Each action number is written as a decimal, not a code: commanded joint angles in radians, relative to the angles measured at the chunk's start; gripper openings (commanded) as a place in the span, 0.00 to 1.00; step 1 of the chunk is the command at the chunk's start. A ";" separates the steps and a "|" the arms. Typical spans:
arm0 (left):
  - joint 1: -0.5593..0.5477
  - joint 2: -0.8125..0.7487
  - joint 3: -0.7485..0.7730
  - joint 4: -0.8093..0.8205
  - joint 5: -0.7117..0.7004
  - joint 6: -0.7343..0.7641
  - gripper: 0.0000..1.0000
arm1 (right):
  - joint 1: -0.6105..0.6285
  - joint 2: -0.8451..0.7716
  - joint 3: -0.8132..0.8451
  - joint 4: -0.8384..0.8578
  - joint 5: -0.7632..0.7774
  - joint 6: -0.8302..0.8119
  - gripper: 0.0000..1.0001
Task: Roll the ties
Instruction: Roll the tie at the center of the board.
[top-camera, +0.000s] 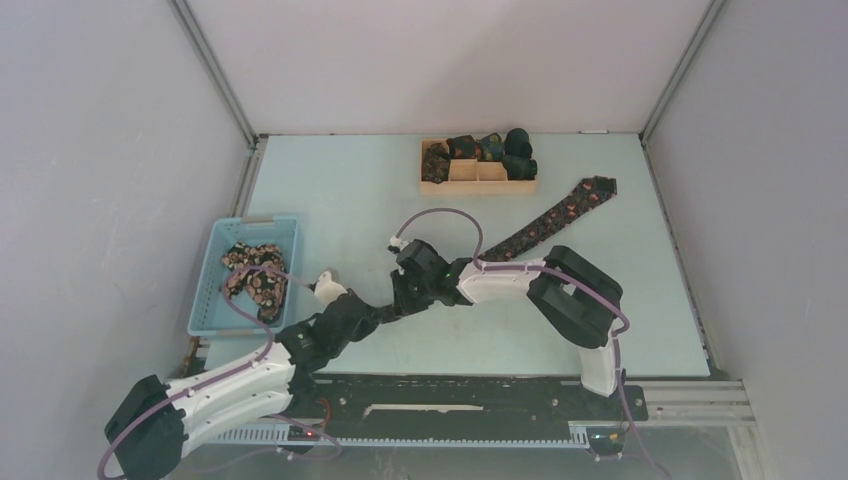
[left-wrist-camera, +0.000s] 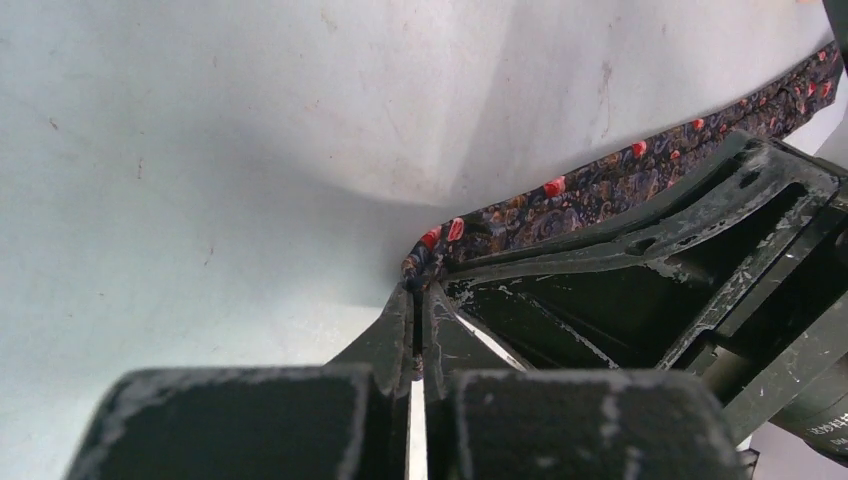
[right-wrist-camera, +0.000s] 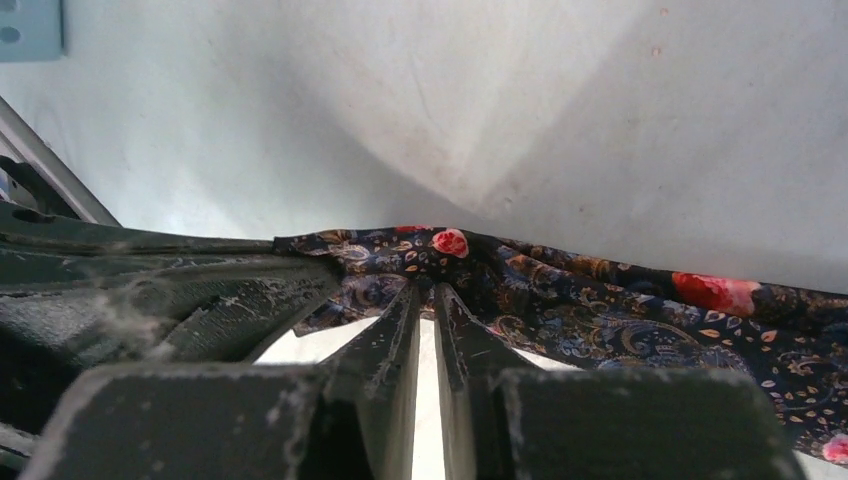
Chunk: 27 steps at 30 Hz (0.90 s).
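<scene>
- A long, dark floral fabric necktie (top-camera: 548, 220) lies diagonally from the centre to the far right; its near end is covered in the top view.
- The left gripper (left-wrist-camera: 420, 288) is closed, pinching its tip.
- The right gripper (right-wrist-camera: 427, 290) nips the fabric just beside.

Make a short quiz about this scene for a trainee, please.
1. True or false: the basket is empty.
2. The long tie lies: A in the basket; B on the table; C hanging in the air.
3. Fill in the missing word: the left claw and the right claw both pinch the tie at its ____ end.

Key: 1 false, ties lie in it; 2 B; 3 narrow.
</scene>
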<state>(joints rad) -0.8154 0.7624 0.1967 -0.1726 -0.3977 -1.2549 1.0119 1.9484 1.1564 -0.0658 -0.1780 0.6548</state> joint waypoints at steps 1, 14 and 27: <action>0.005 -0.020 0.052 -0.019 -0.029 0.025 0.00 | 0.012 0.029 0.026 0.000 0.005 -0.004 0.14; 0.006 -0.018 0.115 -0.061 -0.019 0.044 0.00 | 0.009 -0.005 0.048 -0.023 0.008 -0.029 0.14; 0.005 0.005 0.142 -0.070 -0.019 0.057 0.00 | 0.012 0.051 0.078 0.021 -0.065 -0.028 0.14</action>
<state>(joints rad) -0.8154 0.7547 0.2798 -0.2493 -0.3901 -1.2278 1.0168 1.9755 1.1999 -0.0883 -0.2020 0.6323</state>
